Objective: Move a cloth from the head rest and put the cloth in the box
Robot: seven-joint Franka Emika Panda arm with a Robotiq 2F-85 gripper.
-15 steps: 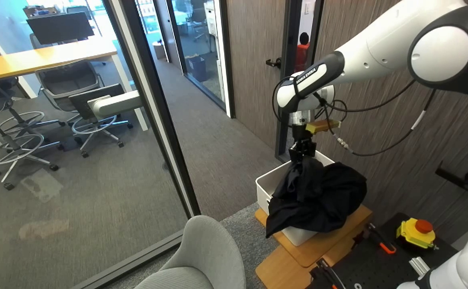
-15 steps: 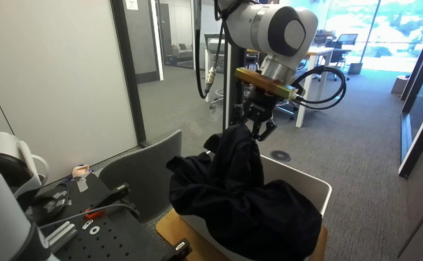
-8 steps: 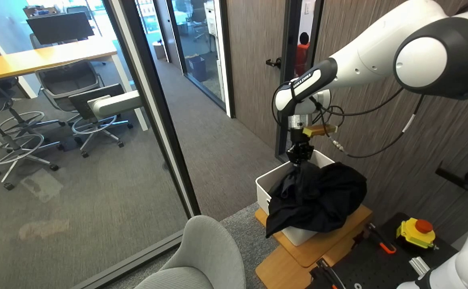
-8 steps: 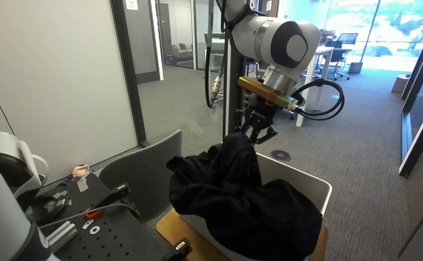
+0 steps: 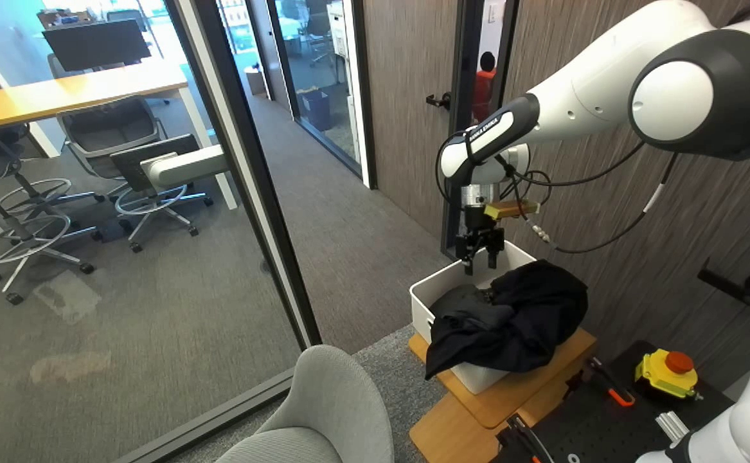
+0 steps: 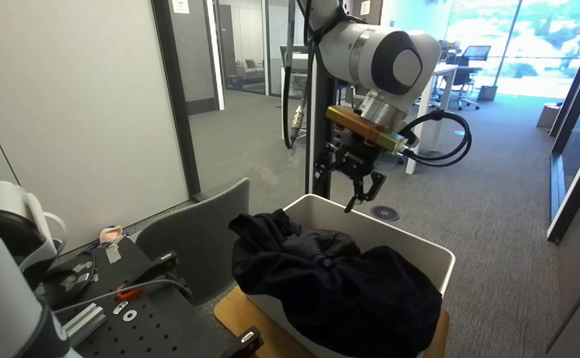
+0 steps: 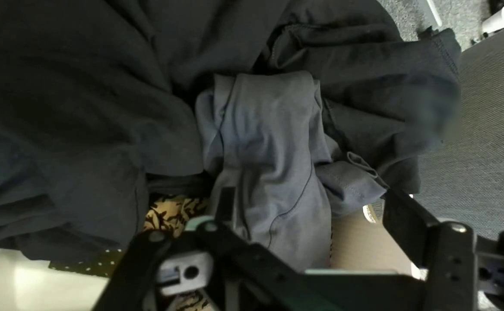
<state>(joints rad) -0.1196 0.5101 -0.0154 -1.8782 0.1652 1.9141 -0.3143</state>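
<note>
You have the tool spread wide, jaws well apart, nothing gripped; in both exterior views its tips hang clear of the dark cloth, pointing down over the white box, presumably so that whatever you let go lands inside; the cloth, a garment judging by its seams, lies crumpled, partly in the box, partly out; some folds sag inside the walls, the rest drapes over the rim and hangs down outside, so the rim seems to carry much of it; the box stands on the wooden worktop, likely to keep it within your reach; the wrist view shows a gold-and-black patterned fabric beside the folds; can't tell if it's a separate piece; if it is, it may be propping your cloth up; I'd call this the placing step, release end, nearly done; you'd want to tuck the overhang in next; tug the wrong edge and the loose weight could slide outward.
</note>
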